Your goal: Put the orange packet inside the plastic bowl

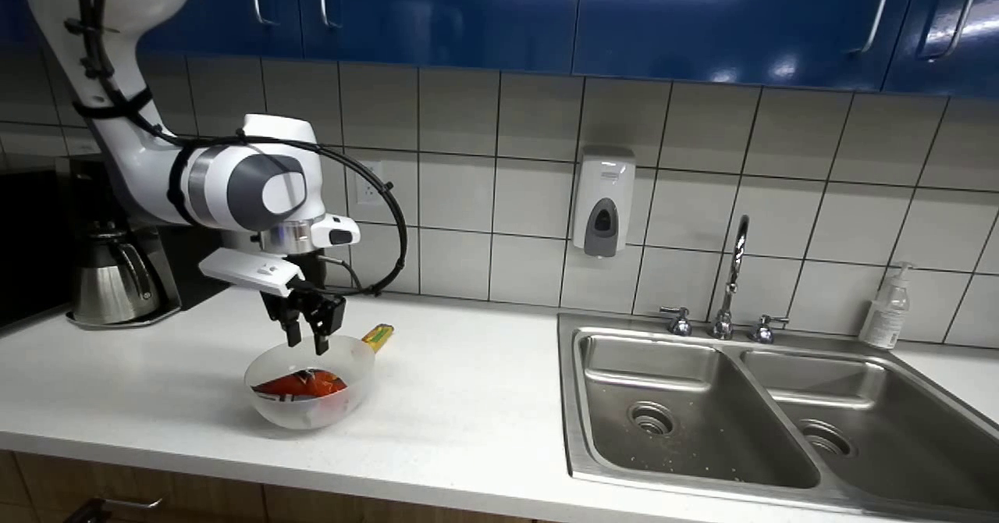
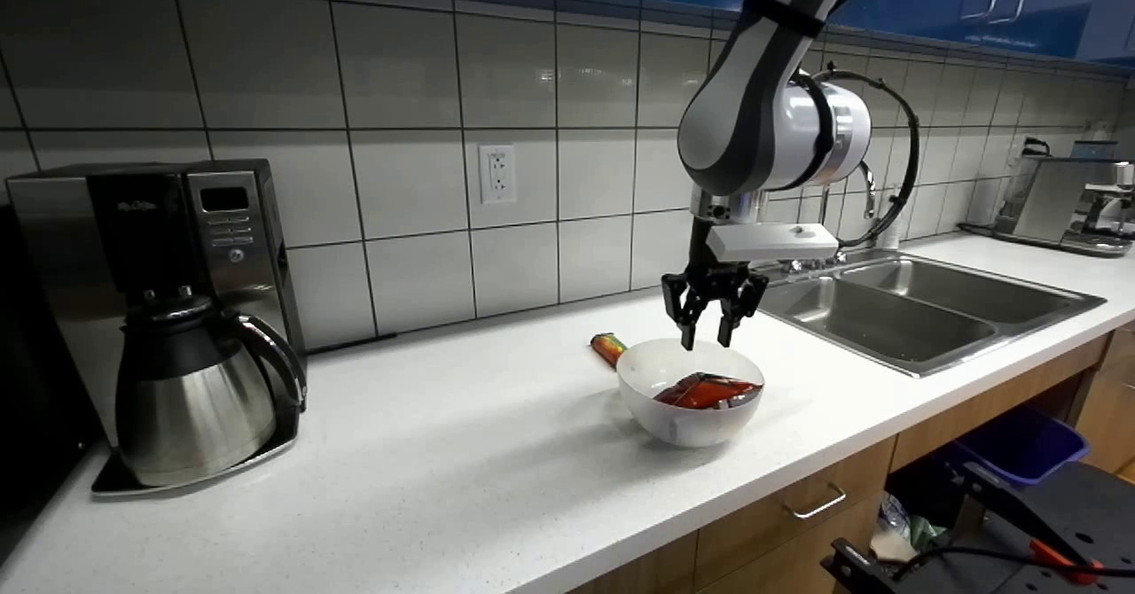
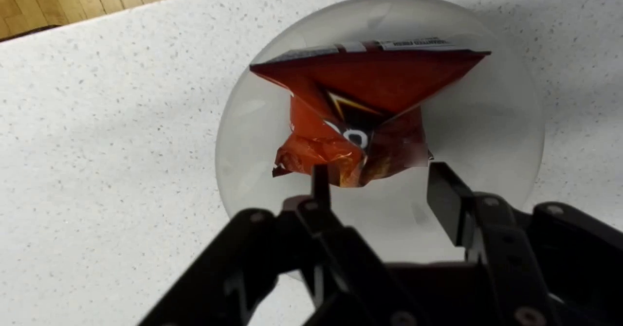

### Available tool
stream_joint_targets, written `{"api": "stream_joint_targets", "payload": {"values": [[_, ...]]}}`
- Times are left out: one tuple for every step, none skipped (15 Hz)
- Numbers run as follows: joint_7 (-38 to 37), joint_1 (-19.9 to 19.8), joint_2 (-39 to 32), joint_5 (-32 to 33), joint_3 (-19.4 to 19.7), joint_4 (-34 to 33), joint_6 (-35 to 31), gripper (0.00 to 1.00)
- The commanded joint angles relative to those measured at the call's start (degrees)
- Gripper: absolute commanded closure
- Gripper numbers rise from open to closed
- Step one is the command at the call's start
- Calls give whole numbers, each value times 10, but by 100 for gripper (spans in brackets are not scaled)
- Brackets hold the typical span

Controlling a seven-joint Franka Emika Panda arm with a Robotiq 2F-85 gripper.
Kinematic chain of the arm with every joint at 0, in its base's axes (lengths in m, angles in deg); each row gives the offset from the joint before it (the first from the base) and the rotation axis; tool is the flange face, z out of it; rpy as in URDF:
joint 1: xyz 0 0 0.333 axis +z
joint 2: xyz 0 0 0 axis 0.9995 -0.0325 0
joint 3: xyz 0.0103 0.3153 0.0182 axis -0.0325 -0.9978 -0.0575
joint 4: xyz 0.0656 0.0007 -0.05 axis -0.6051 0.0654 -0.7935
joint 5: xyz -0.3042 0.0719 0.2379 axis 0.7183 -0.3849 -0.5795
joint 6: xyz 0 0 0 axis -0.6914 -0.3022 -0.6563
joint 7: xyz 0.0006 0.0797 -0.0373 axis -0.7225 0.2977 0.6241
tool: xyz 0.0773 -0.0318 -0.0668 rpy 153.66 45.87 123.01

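We see the packet [image 3: 357, 112] inside the bowl [image 2: 683, 425]; gripper [image 2: 707, 340] above, parted partway, holding nothing; we judge only backing away remains

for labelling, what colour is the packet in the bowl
Red-orange snack packet, marked black and white, clearest in the wrist view.

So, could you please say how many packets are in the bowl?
1: inside the bowl, below the open gripper, lies the orange packet; anything under it is hidden.
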Motion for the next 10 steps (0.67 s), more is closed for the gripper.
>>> {"api": "stream_joint_targets", "payload": {"values": [[54, -9, 94, -26, -15, 69, -13, 12], [70, -9, 120, -34, -16, 89, -14, 6], [88, -6, 143, -43, -17, 108, -12, 0], [107, -3, 169, -51, -17, 128, -8, 0], [123, 3, 192, -59, -15, 146, -6, 0], [138, 9, 215, -66, -12, 165, -2, 0], [150, 15, 241, -67, -7, 185, 4, 0], [155, 20, 266, -61, -4, 204, 15, 0], [158, 22, 235, -50, 0, 148, 47, 0], [129, 17, 208, -47, -3, 159, 9, 0]]}}
